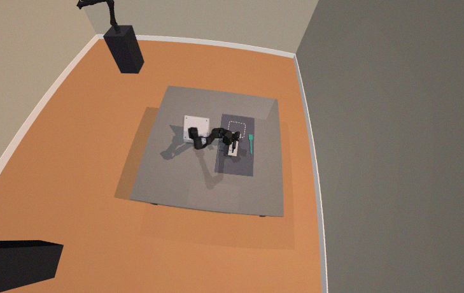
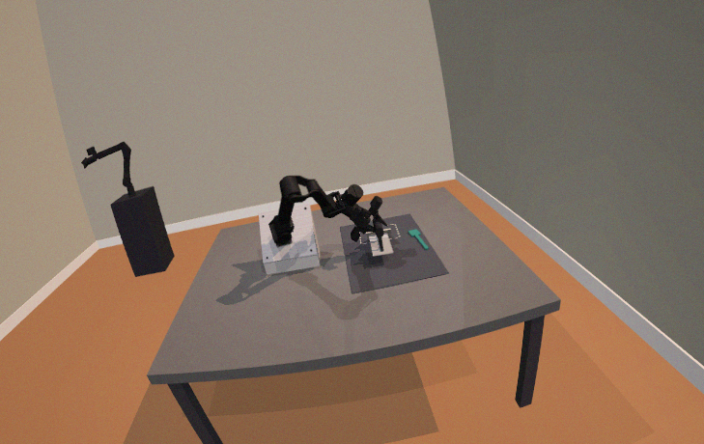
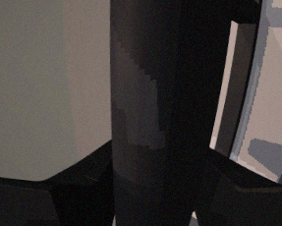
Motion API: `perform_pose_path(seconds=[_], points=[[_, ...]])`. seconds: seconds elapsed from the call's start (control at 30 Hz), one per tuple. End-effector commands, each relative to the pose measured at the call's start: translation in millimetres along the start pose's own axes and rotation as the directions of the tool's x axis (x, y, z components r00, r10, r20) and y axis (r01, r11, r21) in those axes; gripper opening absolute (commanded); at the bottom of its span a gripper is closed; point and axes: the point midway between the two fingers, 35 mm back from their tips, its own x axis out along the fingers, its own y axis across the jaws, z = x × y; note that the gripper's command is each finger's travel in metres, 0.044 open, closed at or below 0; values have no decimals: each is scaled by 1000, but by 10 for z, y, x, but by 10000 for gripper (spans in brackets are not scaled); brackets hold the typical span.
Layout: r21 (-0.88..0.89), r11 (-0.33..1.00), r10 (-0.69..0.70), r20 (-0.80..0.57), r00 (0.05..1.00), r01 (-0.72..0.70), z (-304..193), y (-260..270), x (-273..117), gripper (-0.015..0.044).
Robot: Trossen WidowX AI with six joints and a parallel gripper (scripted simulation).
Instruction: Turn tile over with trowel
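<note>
Orange floor, matte grey counter (image 1: pixel 175 181) (image 2: pixel 288 330), dark flat mat (image 1: pixel 240 167) (image 2: pixel 399 275). My tool (image 1: pixel 233 144) (image 2: pixel 380 230) (image 3: pixel 153 141) is partly closed on a dark rounded piece (image 3: pixel 140 113). Pale flat rectangle (image 1: pixel 232 153) (image 2: pixel 382 251) beneath; tile or blade, can't tell. Teal paddle shape (image 1: pixel 251 143) (image 2: pixel 418 239) beside, apart. Arm blocks part of dashed outline (image 1: pixel 237 121) (image 2: pixel 398 230).

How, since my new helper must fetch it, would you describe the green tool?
On the grey table lies a dark mat. Along its long edge farthest from the white base is the tool, a squarish head on a thin handle. Its green sets it apart from the pale piece nearby.
</note>
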Motion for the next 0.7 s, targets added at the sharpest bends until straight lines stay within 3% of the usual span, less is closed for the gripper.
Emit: perform_pose_path(seconds=[0.0, 0.67], points=[[10, 1000, 17, -2, 1000, -17, -90, 112, -49, 0], [12, 1000, 18, -4, 1000, -18, -524, 174, -101, 0]])
